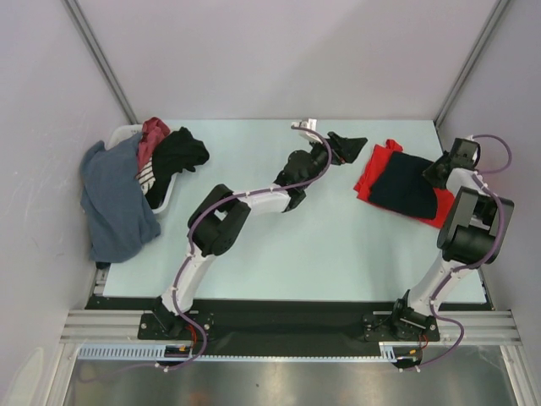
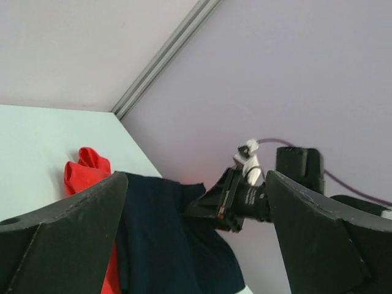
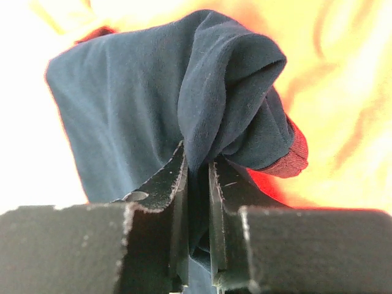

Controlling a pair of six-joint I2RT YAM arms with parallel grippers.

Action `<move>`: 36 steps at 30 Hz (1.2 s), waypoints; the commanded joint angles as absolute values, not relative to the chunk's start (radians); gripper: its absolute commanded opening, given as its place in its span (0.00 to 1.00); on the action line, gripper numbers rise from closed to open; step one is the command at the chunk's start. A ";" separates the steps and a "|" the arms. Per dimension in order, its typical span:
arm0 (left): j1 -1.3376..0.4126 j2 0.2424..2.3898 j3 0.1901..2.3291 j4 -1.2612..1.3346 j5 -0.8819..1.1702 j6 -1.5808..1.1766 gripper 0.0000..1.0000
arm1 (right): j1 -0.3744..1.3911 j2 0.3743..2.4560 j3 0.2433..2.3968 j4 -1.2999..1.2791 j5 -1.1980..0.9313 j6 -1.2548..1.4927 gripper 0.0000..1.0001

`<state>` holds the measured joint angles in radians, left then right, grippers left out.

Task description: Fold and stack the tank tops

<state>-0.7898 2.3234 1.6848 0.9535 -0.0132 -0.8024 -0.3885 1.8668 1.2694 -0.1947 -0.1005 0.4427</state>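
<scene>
- Right end effector (image 3: 197,179) up close, clamped on a bunched fold of the navy tank top (image 3: 122,104). A tug from here could drag that fold open.
- The navy top lies on the red tank top (image 1: 369,179), near the right edge of the counter (image 1: 279,245). One slide and the pile could hang over.
- Left end effector (image 1: 348,148) gapes empty just beside the pile, so a bump looks possible.
- Bare room mid-counter, toward the basket (image 1: 125,132).

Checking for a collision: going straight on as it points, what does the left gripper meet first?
Probably the navy tank top on the red one, before the right gripper; depth unclear.
</scene>
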 commanded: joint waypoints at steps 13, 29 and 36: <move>-0.749 2.178 1.502 1.083 0.049 -0.732 1.00 | -0.446 1.904 1.332 -0.133 -0.160 0.486 0.45; -0.680 2.033 1.312 1.128 0.026 -0.709 1.00 | -0.393 1.605 1.256 -0.274 0.132 0.480 0.89; -0.609 1.950 1.263 1.029 0.098 -0.749 1.00 | -0.364 1.551 1.125 -0.081 -0.314 0.606 0.17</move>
<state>-0.6312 2.0472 1.2728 1.0355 0.0574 -0.7341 -0.3538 1.5368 1.1744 -0.1989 -0.0460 0.5285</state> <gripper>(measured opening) 0.996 0.267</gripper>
